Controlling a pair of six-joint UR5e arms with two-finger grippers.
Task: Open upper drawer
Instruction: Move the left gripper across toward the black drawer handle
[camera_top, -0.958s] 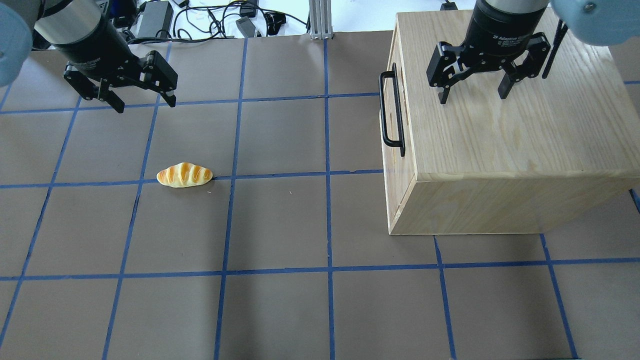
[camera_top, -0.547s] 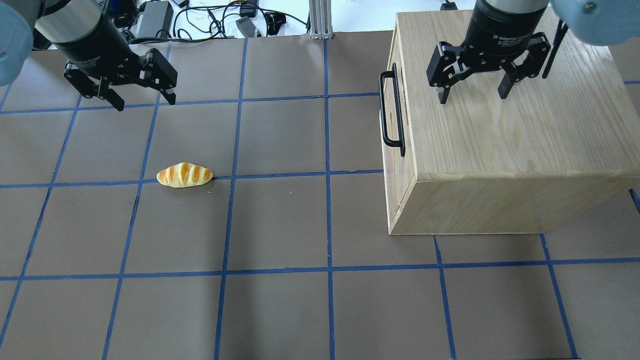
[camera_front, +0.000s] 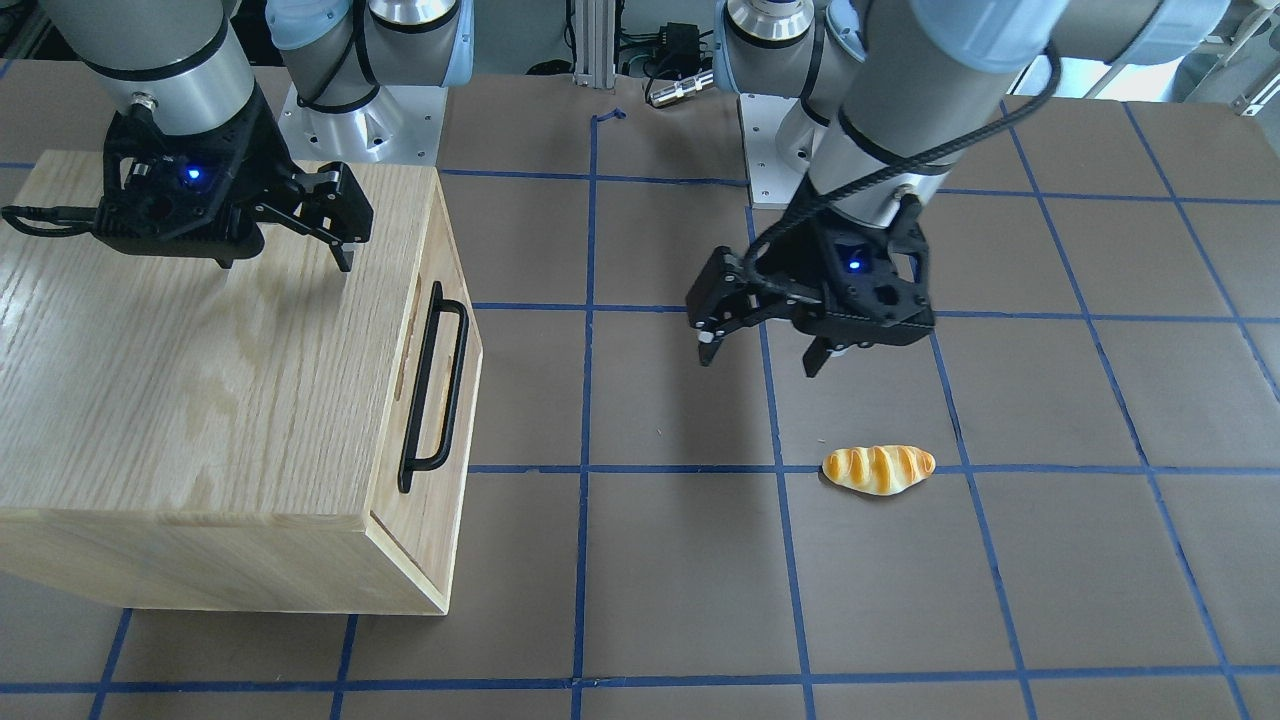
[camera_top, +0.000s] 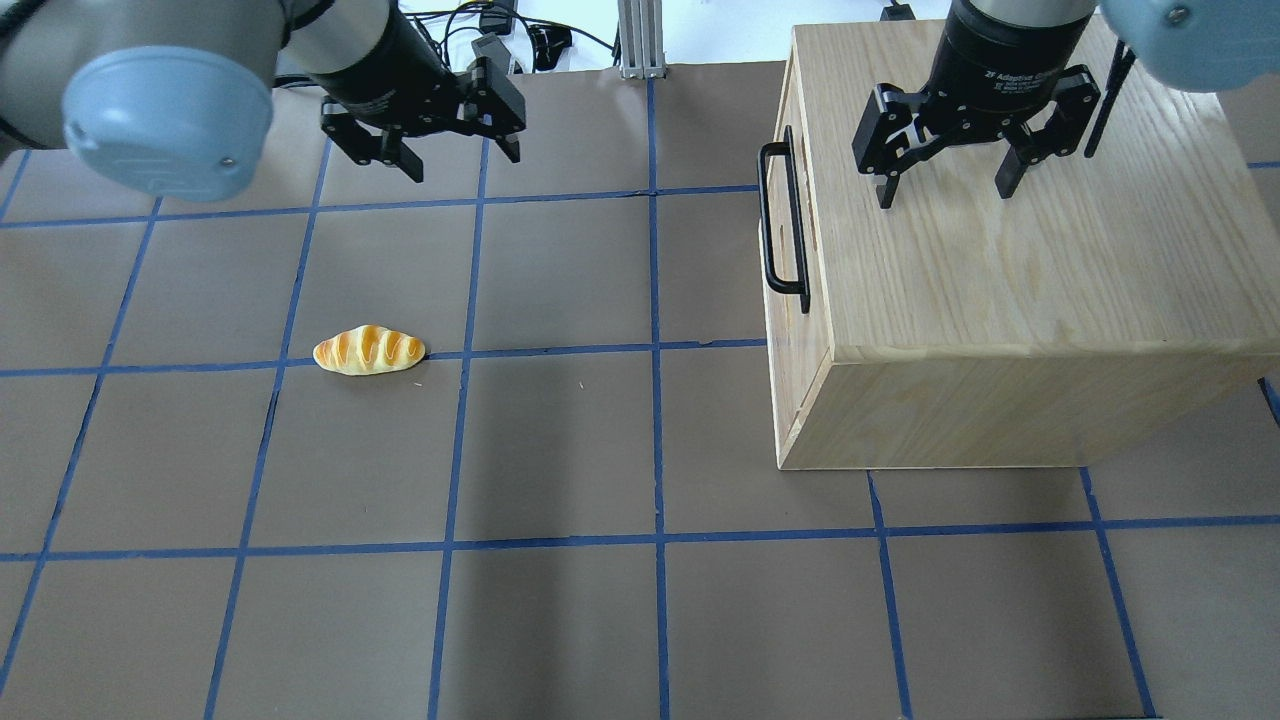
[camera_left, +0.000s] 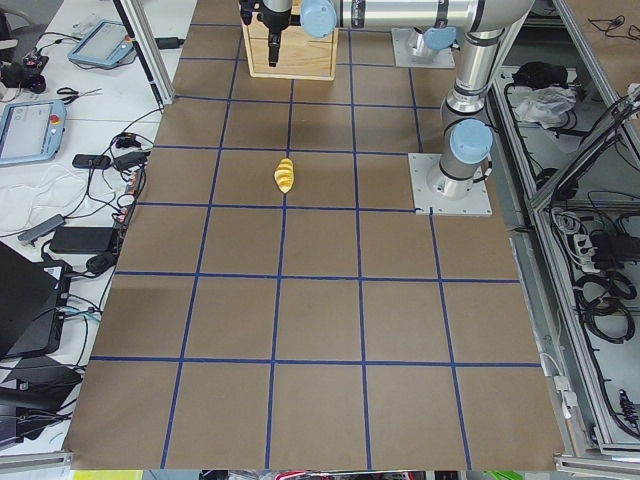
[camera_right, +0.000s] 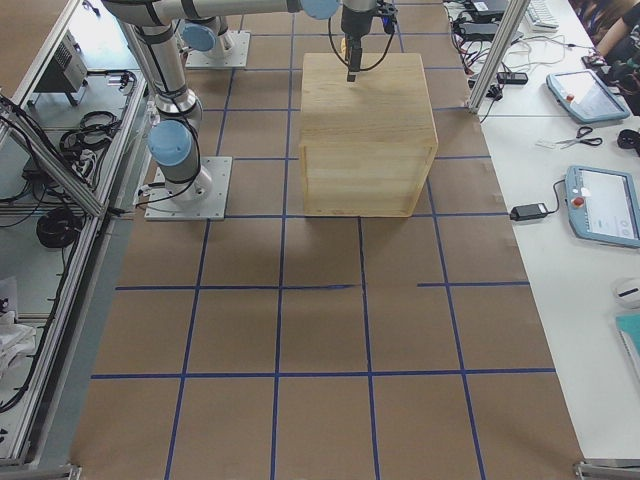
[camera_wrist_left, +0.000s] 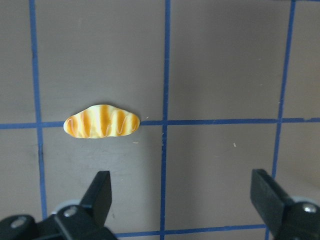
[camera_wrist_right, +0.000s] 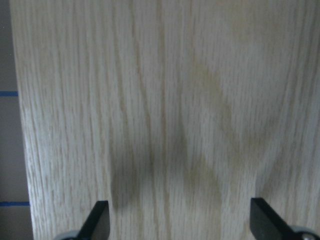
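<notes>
**Brown-papered table beside a white bench**

The table is covered in brown paper, ruled into large squares by blue tape lines. The light is even and soft, leaving faint shadows on the paper.

In the overhead view an aluminium post stands at twelve o'clock on the far edge. Black cables lie on a white surface toward eleven.

Seen from the left end, a white bench runs along nine o'clock. It carries two tablets, scissors and a black power brick. At three o'clock a metal frame holds bundled wires.

From the right end, the same white bench at three o'clock holds the same two tablets.
</notes>
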